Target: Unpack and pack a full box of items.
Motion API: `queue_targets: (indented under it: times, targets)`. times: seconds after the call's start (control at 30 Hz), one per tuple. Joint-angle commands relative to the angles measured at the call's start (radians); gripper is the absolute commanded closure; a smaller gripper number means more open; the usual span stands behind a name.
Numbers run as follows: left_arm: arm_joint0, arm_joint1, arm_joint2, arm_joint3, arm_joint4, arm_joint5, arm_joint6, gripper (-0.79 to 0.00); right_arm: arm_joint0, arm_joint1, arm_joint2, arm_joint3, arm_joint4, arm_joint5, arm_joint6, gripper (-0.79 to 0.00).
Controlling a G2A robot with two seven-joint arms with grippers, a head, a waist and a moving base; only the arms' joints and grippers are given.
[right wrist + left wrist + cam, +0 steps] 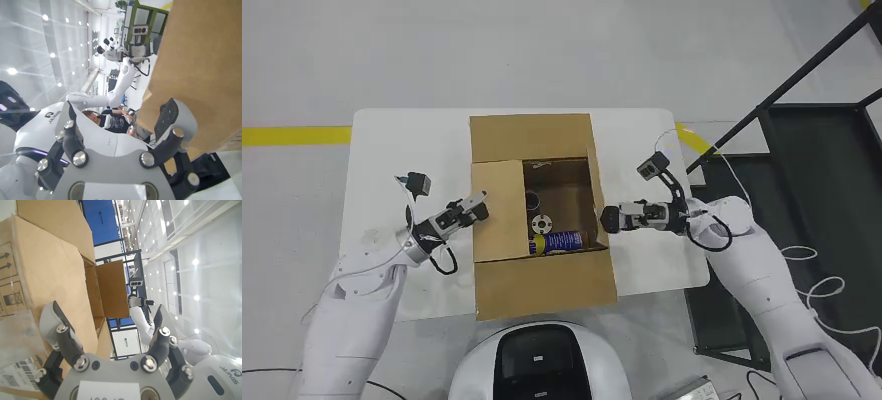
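On the white table [392, 140] we see the left end effector [475, 208], released, just beside the left flap of the open cardboard box [532, 136]. Inside the box lie a blue can [564, 241] and a round metal part [542, 222]. The right end effector [610, 218], also released, sits at the box's right wall.
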Motion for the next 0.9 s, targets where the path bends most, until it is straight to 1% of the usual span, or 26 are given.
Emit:
queue_targets:
  times: [0.0,0.07,0.2,0.37,0.47,0.53,0.67,0.77,0.87]
  targets:
    - [0.001,0.002,0.000,-0.005,0.028,-0.009,0.011,-0.785,0.028,-0.007,-0.053,0.025,-0.052,-0.029,-0.029,-0.785]
    - [0.003,0.005,-0.004,-0.013,0.064,-0.028,0.026,-0.785,0.052,-0.012,-0.091,0.049,-0.092,-0.062,-0.062,-0.785]
    - [0.014,0.010,-0.012,-0.036,0.100,-0.051,0.038,-0.785,0.080,-0.012,-0.152,0.055,-0.154,-0.094,-0.094,-0.785]
    - [0.031,0.015,-0.020,-0.072,0.120,-0.068,0.048,-0.785,0.091,0.001,-0.181,0.044,-0.226,-0.150,-0.150,-0.785]
    - [0.037,0.019,-0.030,-0.084,0.133,-0.067,0.052,-0.785,0.092,0.012,-0.186,0.033,-0.231,-0.163,-0.163,-0.785]
    - [0.040,0.022,-0.037,-0.090,0.156,-0.076,0.060,-0.785,0.088,0.018,-0.188,0.011,-0.201,-0.162,-0.162,-0.785]
    - [0.052,0.026,-0.046,-0.101,0.122,-0.081,0.047,-0.785,0.054,0.044,-0.148,-0.057,-0.105,-0.162,-0.162,-0.785]
    - [0.066,0.030,-0.069,-0.122,0.025,-0.076,0.020,-0.785,-0.004,0.075,-0.080,-0.135,-0.037,-0.155,-0.155,-0.785]
    - [0.079,0.037,-0.115,-0.151,-0.074,-0.074,-0.004,-0.785,-0.076,0.111,0.006,-0.172,-0.034,-0.139,-0.139,-0.785]
